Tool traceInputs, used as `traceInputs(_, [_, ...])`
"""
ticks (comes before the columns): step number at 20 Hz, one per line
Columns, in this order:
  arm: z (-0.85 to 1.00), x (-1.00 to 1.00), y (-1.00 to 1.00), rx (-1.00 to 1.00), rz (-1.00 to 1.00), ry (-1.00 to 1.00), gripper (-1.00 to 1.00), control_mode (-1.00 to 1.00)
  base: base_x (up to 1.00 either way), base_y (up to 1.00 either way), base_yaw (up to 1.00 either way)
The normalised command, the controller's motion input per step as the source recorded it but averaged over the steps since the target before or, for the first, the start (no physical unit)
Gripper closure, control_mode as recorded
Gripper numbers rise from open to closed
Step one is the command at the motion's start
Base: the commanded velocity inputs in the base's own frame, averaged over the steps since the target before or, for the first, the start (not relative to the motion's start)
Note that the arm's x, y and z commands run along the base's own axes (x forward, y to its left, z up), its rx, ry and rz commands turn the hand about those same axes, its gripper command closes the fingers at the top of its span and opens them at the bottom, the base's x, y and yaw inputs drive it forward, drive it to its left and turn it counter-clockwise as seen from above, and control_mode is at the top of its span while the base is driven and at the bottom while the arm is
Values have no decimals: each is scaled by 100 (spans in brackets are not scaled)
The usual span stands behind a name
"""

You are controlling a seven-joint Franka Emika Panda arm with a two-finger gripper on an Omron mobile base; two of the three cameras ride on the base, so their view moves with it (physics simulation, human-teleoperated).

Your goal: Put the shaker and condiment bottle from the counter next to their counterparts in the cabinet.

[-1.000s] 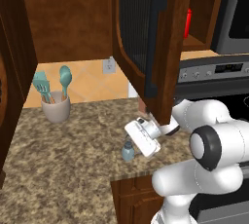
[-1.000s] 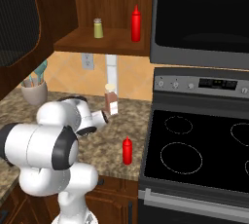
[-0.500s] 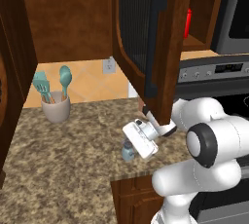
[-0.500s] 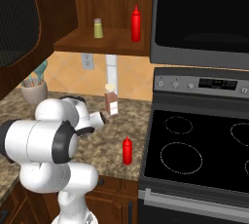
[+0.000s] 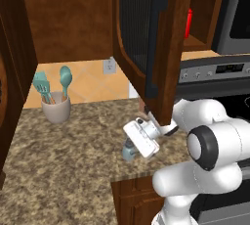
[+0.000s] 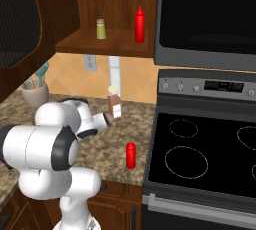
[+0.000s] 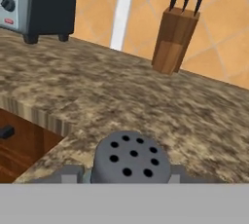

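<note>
Gripper point(image 5: 131, 149) is down low at the front edge of the counter point(image 5: 73, 165), just left of the open cabinet point(image 5: 146, 48) door as seen in the left base view. Shaker point(image 5: 129, 149) is held slightly tilted, just starting to lift off the counter close to that front edge, directly under the hand. In the hand view the shaker's dark grey perforated cap point(image 7: 130, 158) sits between the two finger tips point(image 7: 69, 174), one on each side, both appearing to touch the cap; jaws narrow, closed around the shaker. Shaker base is just coming up off the granite, as far as the left base view shows. Condiment bottle point(image 6: 131, 154) stands upright near the counter's front edge, just beside the stove point(image 6: 200, 159), apart from the arm. In the cabinet, on the open shelf, a matching red bottle point(image 6: 140, 24) stands at the right end near the microwave point(image 6: 207, 19), and a small yellow-green shaker with a grey cap point(image 6: 101, 29) stands to its left, the two apart. A brown spice jar point(image 6: 114, 102) stands near the counter's back edge, below the shelf. Utensil crock point(image 5: 55, 106) with teal utensils sits toward the back left of the counter. In the hand view, a knife block point(image 7: 173, 40) stands against the tiled wall and a toaster point(image 7: 39, 4) at the upper left.
</note>
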Motion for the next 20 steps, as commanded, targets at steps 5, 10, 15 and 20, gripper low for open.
traceInputs(5, [47, 0, 0, 0, -7, 0, 100, -100, 0, 0, 0])
traceInputs(10, [46, 0, 0, 0, -15, 0, 100, -100, 0, 0, 0])
traceInputs(15, [45, 0, 0, 0, -27, 0, 100, -100, 0, 0, 0])
traceInputs(20, [40, 0, 0, 0, -26, 0, 100, -100, 0, 0, 0])
